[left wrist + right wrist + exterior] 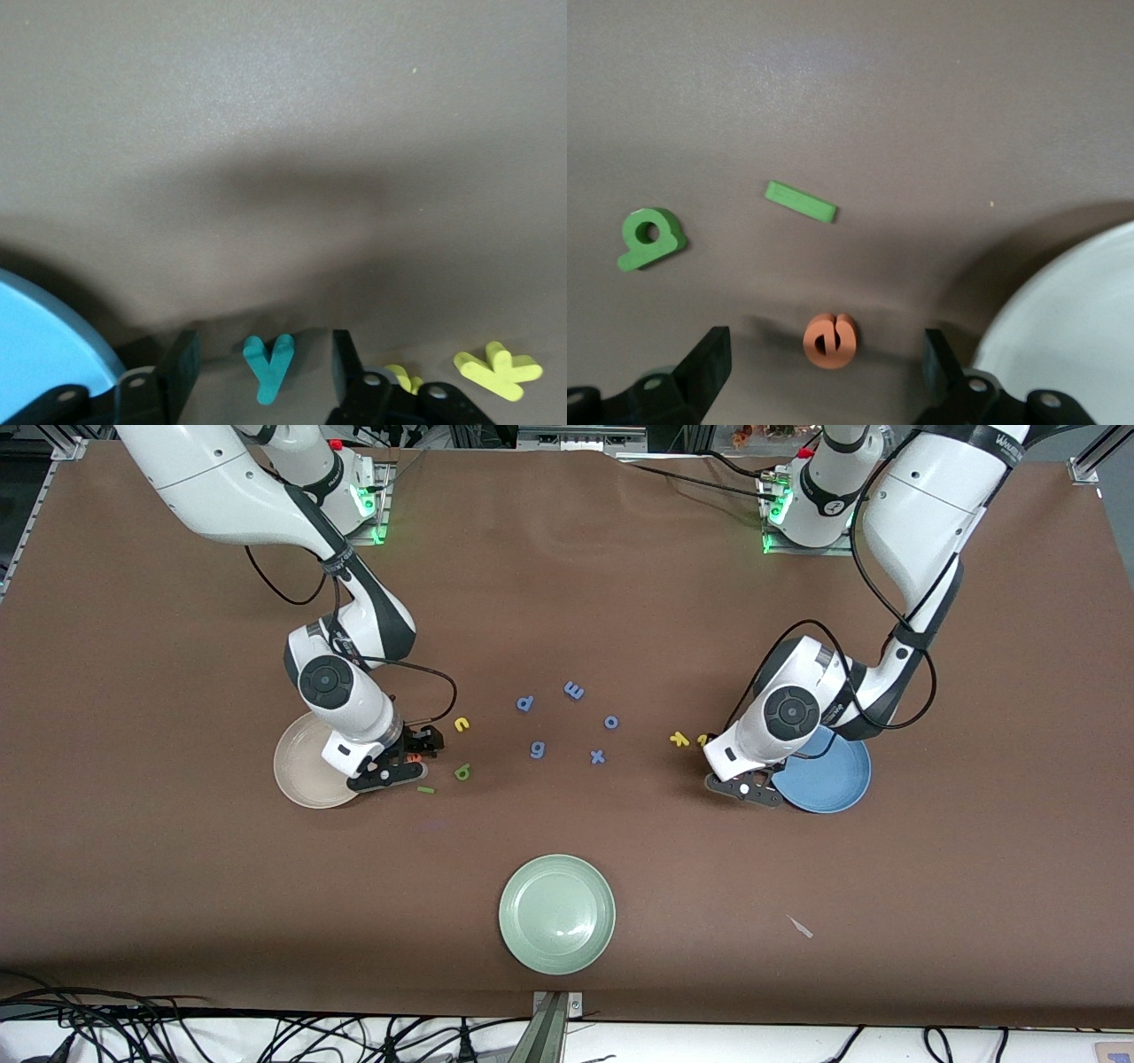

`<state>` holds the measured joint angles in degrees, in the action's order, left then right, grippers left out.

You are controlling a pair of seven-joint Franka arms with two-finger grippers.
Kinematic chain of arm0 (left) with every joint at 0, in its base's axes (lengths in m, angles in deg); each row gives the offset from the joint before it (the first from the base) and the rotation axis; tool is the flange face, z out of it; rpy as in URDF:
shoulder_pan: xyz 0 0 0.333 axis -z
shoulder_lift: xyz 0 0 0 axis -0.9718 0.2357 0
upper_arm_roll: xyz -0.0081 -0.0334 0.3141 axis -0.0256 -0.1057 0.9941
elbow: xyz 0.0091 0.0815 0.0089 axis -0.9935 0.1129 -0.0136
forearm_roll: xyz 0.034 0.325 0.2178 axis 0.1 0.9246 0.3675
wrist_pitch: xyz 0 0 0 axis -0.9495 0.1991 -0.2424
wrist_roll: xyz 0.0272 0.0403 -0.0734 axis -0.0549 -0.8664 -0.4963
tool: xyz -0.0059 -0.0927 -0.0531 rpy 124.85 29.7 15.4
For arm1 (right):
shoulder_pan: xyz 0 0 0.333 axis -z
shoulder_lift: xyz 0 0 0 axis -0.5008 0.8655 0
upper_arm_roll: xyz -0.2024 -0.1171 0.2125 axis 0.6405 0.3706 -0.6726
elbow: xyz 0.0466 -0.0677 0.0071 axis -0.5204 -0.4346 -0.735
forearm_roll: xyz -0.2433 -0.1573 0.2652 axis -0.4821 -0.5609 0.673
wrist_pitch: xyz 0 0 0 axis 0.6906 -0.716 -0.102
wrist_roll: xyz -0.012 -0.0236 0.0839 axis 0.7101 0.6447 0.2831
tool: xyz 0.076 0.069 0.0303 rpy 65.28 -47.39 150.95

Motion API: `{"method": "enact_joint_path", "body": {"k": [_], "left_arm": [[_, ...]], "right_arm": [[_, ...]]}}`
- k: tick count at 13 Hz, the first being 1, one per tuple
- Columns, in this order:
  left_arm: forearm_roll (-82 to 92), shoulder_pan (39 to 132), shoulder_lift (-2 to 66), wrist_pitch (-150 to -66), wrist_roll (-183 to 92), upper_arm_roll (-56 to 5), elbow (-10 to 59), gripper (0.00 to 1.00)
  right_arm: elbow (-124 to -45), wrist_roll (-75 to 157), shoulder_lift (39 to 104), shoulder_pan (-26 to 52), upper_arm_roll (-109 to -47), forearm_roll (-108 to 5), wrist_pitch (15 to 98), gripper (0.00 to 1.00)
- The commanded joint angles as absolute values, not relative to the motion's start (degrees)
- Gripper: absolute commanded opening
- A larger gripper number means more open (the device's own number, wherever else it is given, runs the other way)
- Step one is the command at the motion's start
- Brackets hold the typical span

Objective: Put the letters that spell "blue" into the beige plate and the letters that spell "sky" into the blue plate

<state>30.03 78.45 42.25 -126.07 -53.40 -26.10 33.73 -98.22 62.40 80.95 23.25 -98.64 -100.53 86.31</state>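
Observation:
My left gripper [263, 356] is down at the table beside the blue plate [828, 775], open, its fingers either side of the teal y [268, 367] with a gap on each side. The yellow k [679, 739] and yellow s [702, 740] lie close by, toward the table's middle. My right gripper [826, 350] is low beside the beige plate [306, 766], open, with the orange e [830, 340] lying flat between its fingers, untouched. The green l [426, 789], green b [462, 771] and yellow u [462, 724] lie just past that gripper [399, 766].
Blue-purple letters p [524, 703], m [574, 689], o [610, 722], g [538, 750] and x [598, 757] are scattered mid-table. A pale green plate [556, 913] sits nearer the front camera. A small pale scrap [800, 926] lies toward the left arm's end.

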Motion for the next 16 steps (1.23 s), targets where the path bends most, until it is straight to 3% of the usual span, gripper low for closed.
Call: {"method": "enact_joint_path", "body": {"k": [1, 3, 7, 12, 16], "left_arm": [[31.9, 77.9, 42.3, -128.3, -53.0, -26.4, 35.1, 0.48], [31.9, 77.9, 42.9, -129.4, -53.1, -26.4, 35.1, 0.27], [31.9, 77.8, 41.0, -126.7, -53.1, -26.5, 35.1, 0.03], [31.8, 77.9, 35.4, -115.8, -52.3, -27.0, 32.4, 0.01], [30.8, 76.7, 33.8, -108.9, -46.9, -26.9, 29.3, 0.01]], "right_arm": [[-98.6, 63.0, 81.5, 23.6, -99.4, -101.7, 88.4, 0.94], [-98.7, 63.0, 81.6, 23.6, -99.3, -101.7, 88.4, 0.87], [-100.6, 62.9, 81.5, 23.6, -99.3, -101.8, 88.9, 0.68], [-101.2, 62.8, 80.4, 23.6, -99.3, -101.8, 88.5, 0.34], [-101.3, 62.0, 78.3, 23.7, -99.3, -101.8, 86.4, 0.21]]}}
